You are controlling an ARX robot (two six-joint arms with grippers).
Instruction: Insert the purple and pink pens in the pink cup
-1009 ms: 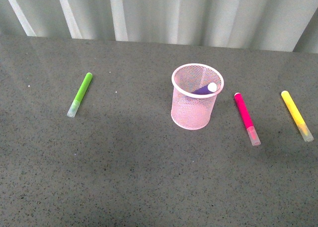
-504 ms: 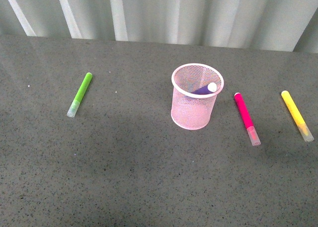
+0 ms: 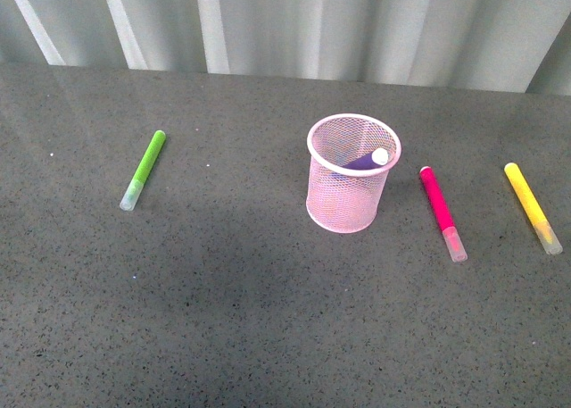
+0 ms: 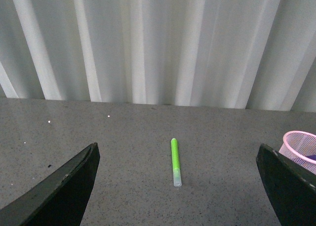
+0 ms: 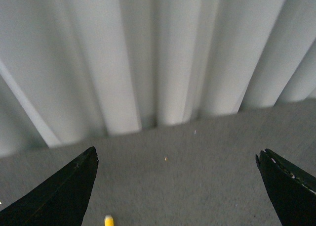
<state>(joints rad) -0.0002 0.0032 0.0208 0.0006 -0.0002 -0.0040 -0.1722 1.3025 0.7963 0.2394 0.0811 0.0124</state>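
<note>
front view: purple pen in, pink pen out

purple pen (image 3: 364,161) leaned inside the pink cup (image 3: 343,203), pale tip up by the rim. pink pen (image 3: 441,207) lay flat on the grey table (image 3: 268,319) just right of the cup, yellow pen (image 3: 532,207) further right, green pen (image 3: 144,169) well off to the left. left gripper (image 4: 177,152) and right gripper (image 5: 177,153) both had fingers spread wide, holding nothing.

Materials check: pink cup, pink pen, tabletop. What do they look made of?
The pink cup is probably coated metal wire mesh, matte: a see-through lattice wall under a solid rim. The pink pen looks like plastic: a smooth opaque magenta barrel with a translucent clear cap. The tabletop is dark grey and speckled with a faint sheen; stone or laminate, cannot tell which.
</note>
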